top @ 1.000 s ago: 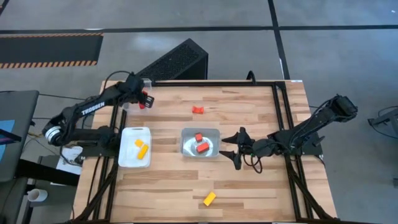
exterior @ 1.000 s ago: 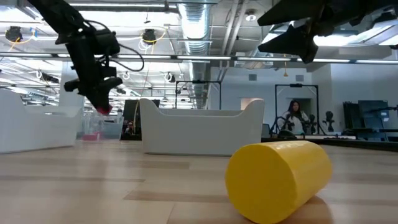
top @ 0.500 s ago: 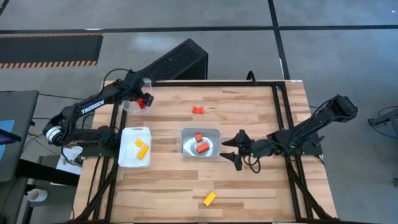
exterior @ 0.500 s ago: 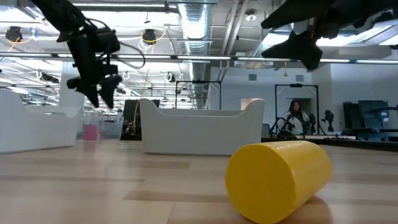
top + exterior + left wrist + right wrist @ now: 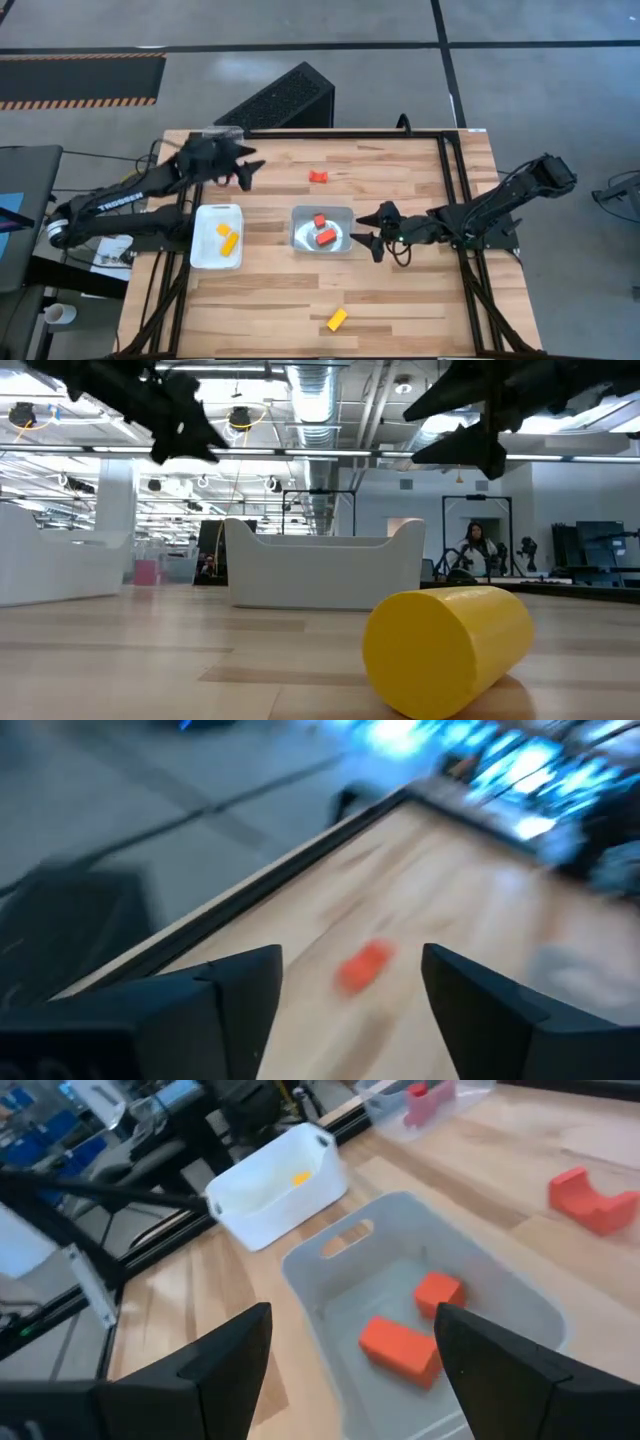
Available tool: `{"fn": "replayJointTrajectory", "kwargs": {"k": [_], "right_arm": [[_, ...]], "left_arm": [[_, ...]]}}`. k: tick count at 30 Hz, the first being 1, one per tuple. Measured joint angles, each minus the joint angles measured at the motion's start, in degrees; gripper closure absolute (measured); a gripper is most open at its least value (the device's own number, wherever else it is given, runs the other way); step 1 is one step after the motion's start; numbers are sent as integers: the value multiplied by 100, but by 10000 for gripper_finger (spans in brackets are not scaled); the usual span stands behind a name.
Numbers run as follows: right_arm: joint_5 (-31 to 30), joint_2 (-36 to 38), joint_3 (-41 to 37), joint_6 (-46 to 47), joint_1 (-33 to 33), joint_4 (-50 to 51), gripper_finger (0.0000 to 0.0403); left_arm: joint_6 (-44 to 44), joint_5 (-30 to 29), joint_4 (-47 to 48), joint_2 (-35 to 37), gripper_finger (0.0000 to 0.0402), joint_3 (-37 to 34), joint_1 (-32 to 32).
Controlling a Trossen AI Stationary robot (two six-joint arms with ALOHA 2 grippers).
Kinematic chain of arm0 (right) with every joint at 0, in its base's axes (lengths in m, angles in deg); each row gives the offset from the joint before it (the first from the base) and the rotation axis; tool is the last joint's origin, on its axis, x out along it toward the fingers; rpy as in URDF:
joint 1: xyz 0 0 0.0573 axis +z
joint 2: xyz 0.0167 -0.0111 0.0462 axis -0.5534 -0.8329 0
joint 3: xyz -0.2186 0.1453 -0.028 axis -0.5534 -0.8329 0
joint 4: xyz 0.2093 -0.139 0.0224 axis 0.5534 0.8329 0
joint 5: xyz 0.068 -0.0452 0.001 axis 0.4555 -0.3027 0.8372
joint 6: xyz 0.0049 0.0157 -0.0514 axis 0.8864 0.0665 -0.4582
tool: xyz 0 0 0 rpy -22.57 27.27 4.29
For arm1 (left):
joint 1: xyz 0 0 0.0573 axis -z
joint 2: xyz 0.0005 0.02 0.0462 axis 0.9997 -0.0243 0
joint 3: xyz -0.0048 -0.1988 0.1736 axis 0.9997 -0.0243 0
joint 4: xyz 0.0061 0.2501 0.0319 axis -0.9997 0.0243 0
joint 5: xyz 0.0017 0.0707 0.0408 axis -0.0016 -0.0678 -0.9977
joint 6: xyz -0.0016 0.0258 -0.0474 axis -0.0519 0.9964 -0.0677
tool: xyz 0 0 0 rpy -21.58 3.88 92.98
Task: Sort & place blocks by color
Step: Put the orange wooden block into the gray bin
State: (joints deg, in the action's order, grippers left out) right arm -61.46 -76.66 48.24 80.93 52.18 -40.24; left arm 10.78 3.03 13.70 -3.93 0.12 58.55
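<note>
Above the table's far left corner, my left claw (image 5: 243,172) hangs spread and empty. I judge the next step is fetching the red block (image 5: 319,176), loose on the wood well to its right: swing across, drop, close. My right claw (image 5: 366,238) waits spread beside the middle tray (image 5: 344,212).

Orange-red blocks (image 5: 322,232) in grey tray (image 5: 345,212), yellow blocks (image 5: 227,238) in white tray (image 5: 203,240).

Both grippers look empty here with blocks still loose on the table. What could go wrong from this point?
The left gripper, open and empty, has a blurred background in its wrist view; it may be moving too fast to line up on the loose red block. The right gripper hovers open beside the middle tray and could nudge it.
</note>
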Motion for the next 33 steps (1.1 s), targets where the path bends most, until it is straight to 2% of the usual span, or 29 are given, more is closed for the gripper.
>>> {"fn": "replayJointTrajectory", "kwargs": {"k": [4, 9, 16, 21, 27, 33], "right_arm": [[107, 0, 0, 34, -462, 9, 101], [986, 0, 0, -383, -1382, 38, 101], [2088, 0, 0, -1004, -2967, 42, 101], [2335, 0, 0, -1030, -3842, 220, 101], [2645, 0, 0, -1011, -4310, 157, 101], [2797, -115, 112, -596, -4580, 63, 101]], "left_arm": [[-42, -99, -1646, 288, 198, -838, 752], [7, -288, -2824, 248, 214, -1437, 1085], [304, -232, -3235, -225, 216, -1449, 1149], [1200, -124, -3423, -611, 216, -1282, 1024], [1298, 543, -3199, -1259, 216, -846, 796], [1367, 847, -3602, -1901, 216, -549, 791]]}}
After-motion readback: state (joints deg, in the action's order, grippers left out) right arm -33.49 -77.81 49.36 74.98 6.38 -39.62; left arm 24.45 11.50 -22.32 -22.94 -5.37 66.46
